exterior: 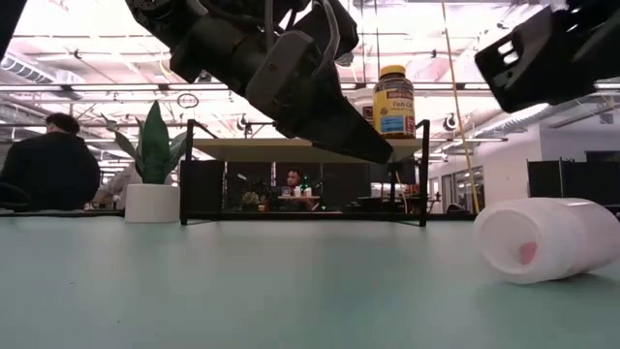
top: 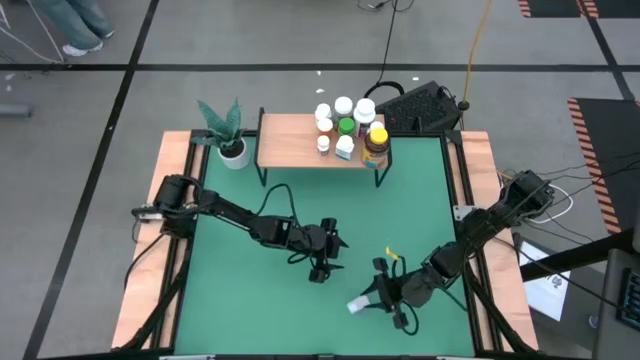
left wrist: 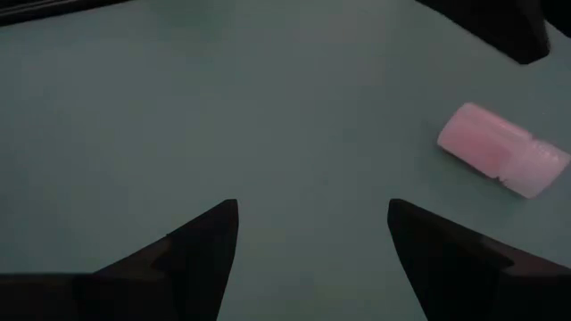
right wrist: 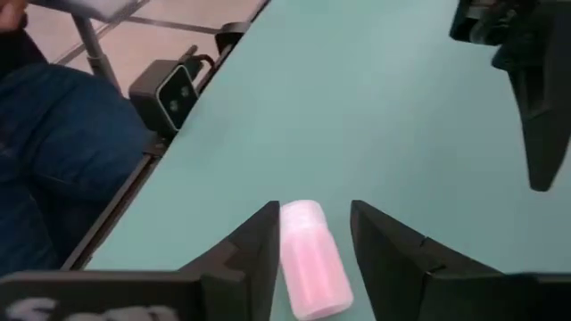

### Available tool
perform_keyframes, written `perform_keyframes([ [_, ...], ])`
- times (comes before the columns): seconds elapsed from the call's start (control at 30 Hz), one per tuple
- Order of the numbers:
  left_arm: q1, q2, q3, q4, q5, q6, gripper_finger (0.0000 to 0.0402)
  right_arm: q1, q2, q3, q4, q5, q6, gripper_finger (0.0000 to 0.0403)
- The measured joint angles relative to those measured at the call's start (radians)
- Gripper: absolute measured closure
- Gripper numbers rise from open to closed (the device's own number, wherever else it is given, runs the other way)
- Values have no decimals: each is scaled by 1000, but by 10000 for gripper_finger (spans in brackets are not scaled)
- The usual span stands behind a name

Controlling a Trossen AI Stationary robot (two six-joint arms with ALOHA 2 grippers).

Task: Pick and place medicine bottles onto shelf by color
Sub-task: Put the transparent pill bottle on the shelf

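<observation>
Nearly there by the look of it: crowded onto the right end of the shelf (top: 300,142), a cluster of medicine bottles (top: 345,120) — several white ones, a green one (top: 346,126), and the amber bottle (top: 375,145) with its yellow cap at that end's front corner

Still off the shelf, just one in sight: a pink bottle (top: 358,305), lying on its side on the green table (top: 250,310), well in front of the shelf and toward its right end

Right gripper (right wrist: 312,232) above that pink bottle, fingers parted over it, not yet clamped, bottle resting on the table

Left gripper (top: 322,262) hovering above bare mat in front of the shelf, just beside the right one, fingers spread wide, nothing between them

Remaining, at a guess: close on the pink bottle, lift it, carry it back to the shelf and stand it by colour; no other strays visible

Beside the shelf's left end, a potted plant (top: 228,135), not part of the job
</observation>
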Motion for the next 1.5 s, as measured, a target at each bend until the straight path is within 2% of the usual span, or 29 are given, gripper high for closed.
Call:
perform_keyframes([
  [0.17,-1,0,0,9,0,-1,110,-45,33,1,-9,-10,34,212],
  [0.3,-1,0,0,8,0,0,110,-70,59,1,-13,-64,35,163],
  [0.47,-1,0,0,8,0,11,110,-79,66,1,-6,-115,46,141],
  [0.87,-1,0,0,8,0,9,110,-72,203,2,103,-163,63,140],
  [1.1,-1,0,0,7,0,8,110,-72,225,2,79,-163,61,143],
  [1.27,-1,0,0,8,0,8,110,-73,224,3,44,-161,82,169],
  [1.5,-1,0,0,8,0,-1,110,-80,224,3,30,-157,79,226],
])
